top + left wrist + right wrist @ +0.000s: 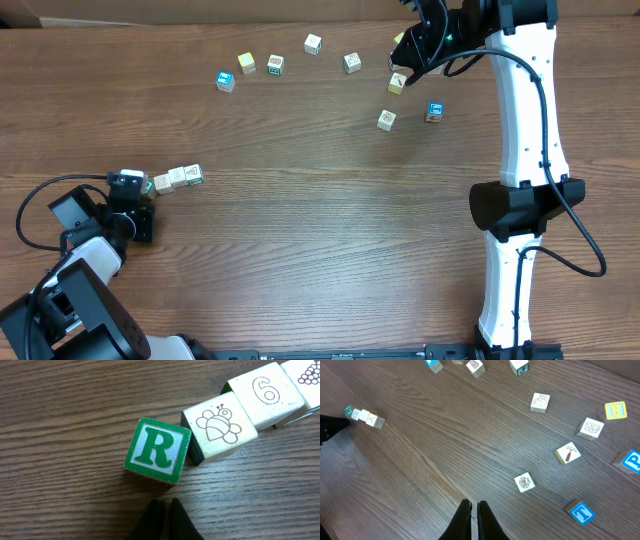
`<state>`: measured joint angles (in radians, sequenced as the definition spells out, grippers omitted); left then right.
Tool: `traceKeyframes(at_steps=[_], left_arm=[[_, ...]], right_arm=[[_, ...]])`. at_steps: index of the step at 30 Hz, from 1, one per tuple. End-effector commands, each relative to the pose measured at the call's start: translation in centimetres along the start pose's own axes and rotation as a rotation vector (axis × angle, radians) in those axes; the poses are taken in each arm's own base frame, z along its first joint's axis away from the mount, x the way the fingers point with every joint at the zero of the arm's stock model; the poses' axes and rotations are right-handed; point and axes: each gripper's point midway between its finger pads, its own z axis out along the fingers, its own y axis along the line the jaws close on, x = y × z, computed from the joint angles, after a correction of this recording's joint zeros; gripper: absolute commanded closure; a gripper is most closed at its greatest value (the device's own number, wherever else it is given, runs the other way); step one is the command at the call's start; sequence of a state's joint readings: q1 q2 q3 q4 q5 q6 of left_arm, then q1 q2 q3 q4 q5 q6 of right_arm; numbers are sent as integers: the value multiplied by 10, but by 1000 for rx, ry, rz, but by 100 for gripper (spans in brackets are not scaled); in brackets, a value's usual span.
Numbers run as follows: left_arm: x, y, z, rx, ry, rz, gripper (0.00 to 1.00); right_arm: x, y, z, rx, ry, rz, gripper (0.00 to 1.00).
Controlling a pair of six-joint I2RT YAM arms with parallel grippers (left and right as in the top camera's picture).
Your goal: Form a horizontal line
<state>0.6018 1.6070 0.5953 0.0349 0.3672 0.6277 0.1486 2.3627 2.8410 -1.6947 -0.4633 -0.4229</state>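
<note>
Cubes of the horizontal line [178, 178] sit beside the pressed-together left hand [164, 504]; right hand [474, 506] likewise pressed together.

A blue "T" cube [581, 512] lies near a hammer cube [568, 453], not touching.

Bare table [320, 230] between cube row [178, 178] and scattered cubes [386, 120]

**Even light, soft shadows**

We find the wooden table [300, 230] evenly and brightly lit from above. In the left wrist view the green "R" cube [157, 450] is crisp, its shadow thin and soft, while the left gripper [166, 506] blurs darkly at the bottom edge. The right wrist view runs dimmer.
</note>
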Motion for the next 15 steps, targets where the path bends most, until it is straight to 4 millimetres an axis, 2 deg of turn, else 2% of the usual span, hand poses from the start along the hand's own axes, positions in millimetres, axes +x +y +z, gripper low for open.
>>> traceKeyframes(at_steps=[1, 7, 15], left_arm=[[-9, 0, 0, 11, -25, -3, 96], [-12, -1, 0, 18, -37, -5, 96], [-26, 3, 0, 8, -98, -31, 96]], right_arm=[[-7, 7, -16, 16, -40, -32, 96], [-7, 7, -16, 16, -40, -32, 96], [-7, 7, -16, 16, -40, -32, 96]])
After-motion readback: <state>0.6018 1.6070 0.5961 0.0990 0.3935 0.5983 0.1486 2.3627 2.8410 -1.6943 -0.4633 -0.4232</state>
